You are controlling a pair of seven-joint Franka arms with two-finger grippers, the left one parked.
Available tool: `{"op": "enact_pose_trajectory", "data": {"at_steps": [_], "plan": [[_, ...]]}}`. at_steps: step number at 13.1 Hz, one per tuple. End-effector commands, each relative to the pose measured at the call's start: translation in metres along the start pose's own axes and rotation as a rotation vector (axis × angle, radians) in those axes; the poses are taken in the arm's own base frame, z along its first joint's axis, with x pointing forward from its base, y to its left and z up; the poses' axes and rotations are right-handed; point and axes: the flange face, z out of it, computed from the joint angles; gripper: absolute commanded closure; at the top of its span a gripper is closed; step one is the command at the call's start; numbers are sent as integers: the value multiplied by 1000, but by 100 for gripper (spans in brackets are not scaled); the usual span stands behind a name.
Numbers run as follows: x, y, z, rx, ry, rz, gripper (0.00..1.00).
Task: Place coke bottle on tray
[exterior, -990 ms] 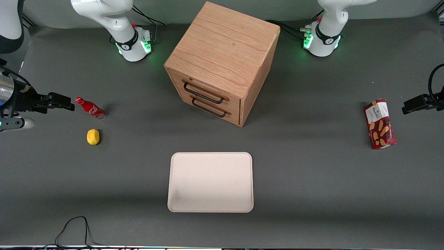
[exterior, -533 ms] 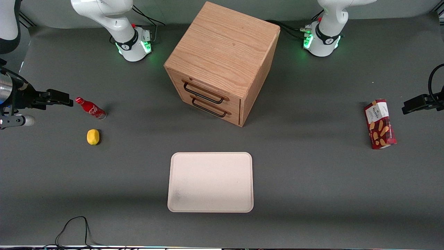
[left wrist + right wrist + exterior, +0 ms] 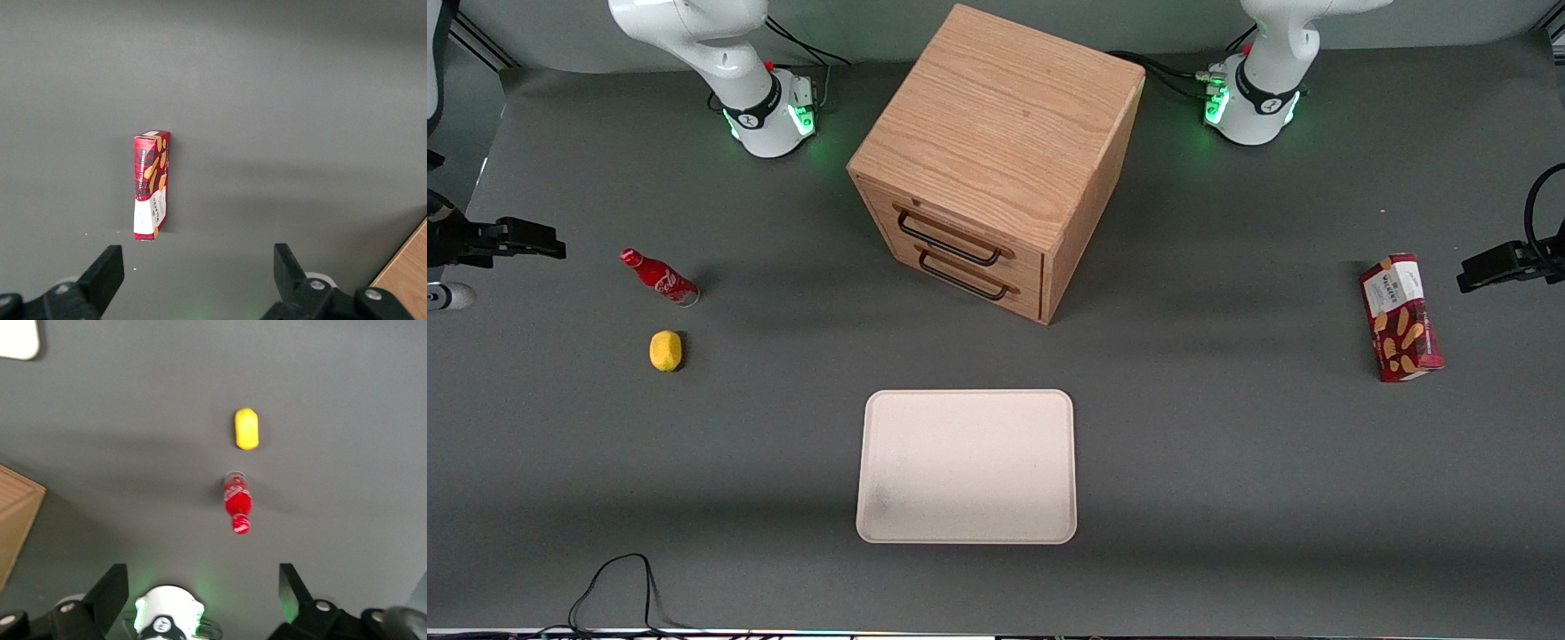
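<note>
— Where's the bottle [image 3: 659, 277]?

— Standing on the grey table [image 3: 1227, 462], toward the working arm's end, cap [image 3: 631, 257] up, nothing touching it. A lemon [image 3: 665, 350] lies just beside it, nearer the front camera.

— And the gripper [image 3: 547, 242]?

— Up at that end of the table, above the bottle and clear of it. In the wrist view its fingers [image 3: 113, 593] are spread wide, holding nothing, with the bottle [image 3: 237, 502] and lemon [image 3: 246, 428] on the table between them.

— The tray [image 3: 967, 465]?

— Flat on the table, nearer the front camera than the wooden cabinet [image 3: 996, 160], well apart from the bottle. Nothing lies on it.

— Anything else out?

— The cabinet's two drawers [image 3: 960, 258] are closed. A red biscuit box [image 3: 1400, 317] lies toward the parked arm's end.
</note>
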Motion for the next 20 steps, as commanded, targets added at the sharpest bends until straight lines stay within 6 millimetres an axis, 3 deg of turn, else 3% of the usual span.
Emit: {"op": "enact_pose_trajectory", "data": {"at_steps": [1,4,8,12,17,20], "plan": [[-45,30,10,-40,37,-26,0],[-70,28,19,-42,57,-35,0],[-76,23,26,-18,57,-42,0],[-123,24,35,0,91,-49,0],[-127,26,47,6,83,-50,0],[-119,28,71,-1,87,-50,0]]}}
